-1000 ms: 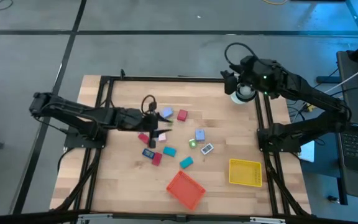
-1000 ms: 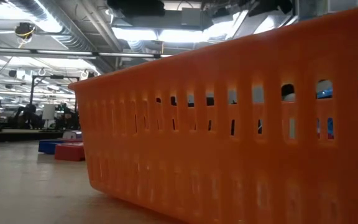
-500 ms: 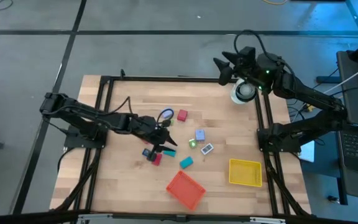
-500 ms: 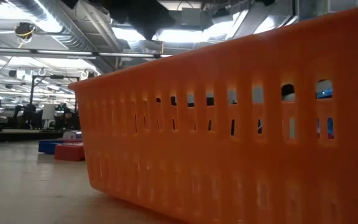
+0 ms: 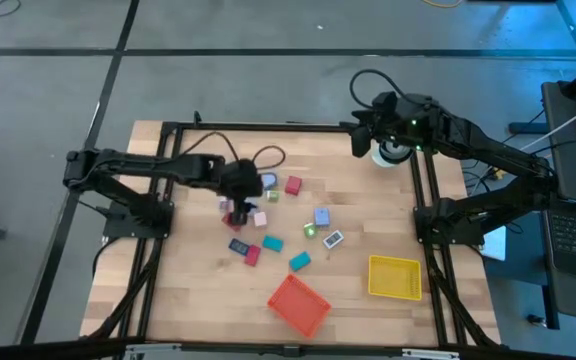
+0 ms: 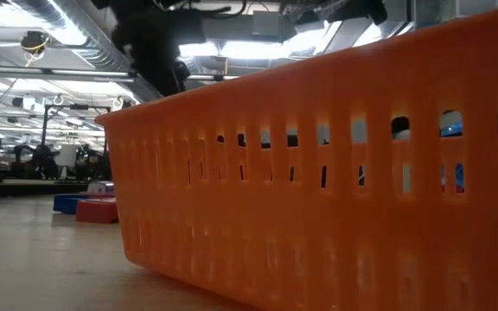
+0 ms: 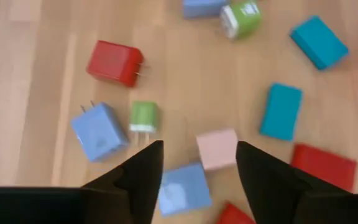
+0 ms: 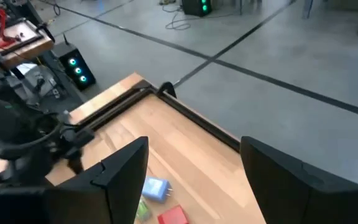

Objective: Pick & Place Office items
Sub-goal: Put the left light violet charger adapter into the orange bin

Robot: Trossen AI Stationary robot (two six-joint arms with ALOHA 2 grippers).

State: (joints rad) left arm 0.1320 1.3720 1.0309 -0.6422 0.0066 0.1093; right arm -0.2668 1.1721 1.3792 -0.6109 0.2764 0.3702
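Bright little blocks on pale wood

The table (image 5: 198, 300) is light striped wood inside a black frame (image 5: 268, 127); on it lie a red block (image 7: 112, 62), two light blue blocks (image 7: 99, 130), a small green one with a white end (image 7: 143, 116), a pale pink one (image 7: 217, 149) and two teal ones (image 7: 281, 111); the slotted tray (image 5: 299, 303) is orange-red, the other tray (image 5: 395, 277) yellow, and both claws black
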